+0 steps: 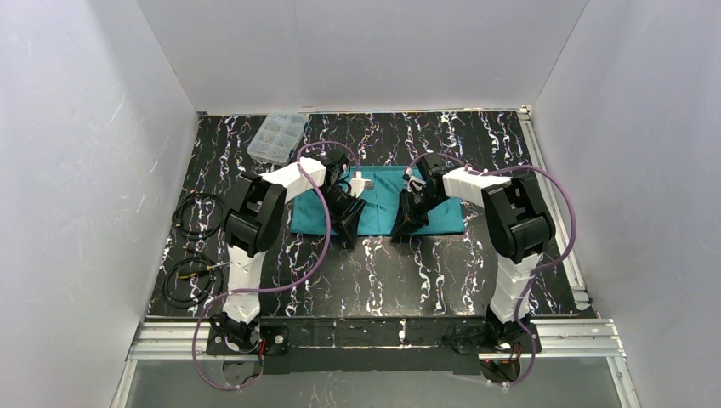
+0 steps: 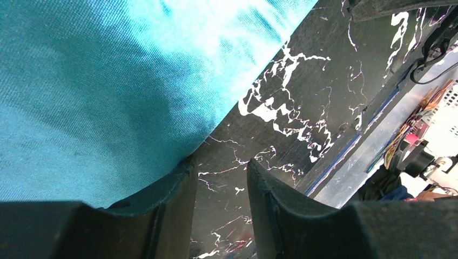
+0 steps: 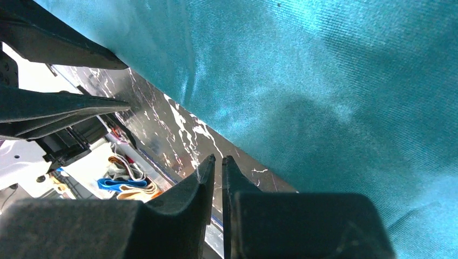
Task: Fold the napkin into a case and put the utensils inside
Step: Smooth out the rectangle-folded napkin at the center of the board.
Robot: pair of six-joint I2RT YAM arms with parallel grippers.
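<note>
Top external view — the napkin (image 1: 378,204) lies flat on the marbled table (image 1: 383,280) as a wide teal rectangle. Both arms reach down to its near edge. The left gripper (image 1: 350,236) sits at that edge left of the middle and the right gripper (image 1: 398,233) right of the middle, so most of the cloth lies beyond the two tools and a strip of it runs between them. A clear compartment box (image 1: 278,136) stands well beyond the left gripper, off to its left, and coiled cables (image 1: 191,217) lie outboard of the left arm.

Left wrist view — the left gripper (image 2: 221,164) has its fingers (image 2: 173,189) spread, with bare table (image 2: 281,113) showing in the gap. The tip of one finger touches the napkin (image 2: 108,81) at its edge, and the cloth stretches ahead and to that finger's side.

Right wrist view — the right gripper (image 3: 219,159) has its fingers (image 3: 189,194) pressed nearly together, with only a thin slit left. The tips sit at the edge of the napkin (image 3: 324,81), which fills the space ahead. No cloth is nipped. The spread fingers of the left gripper (image 3: 128,83) show beyond, at the same edge.
</note>
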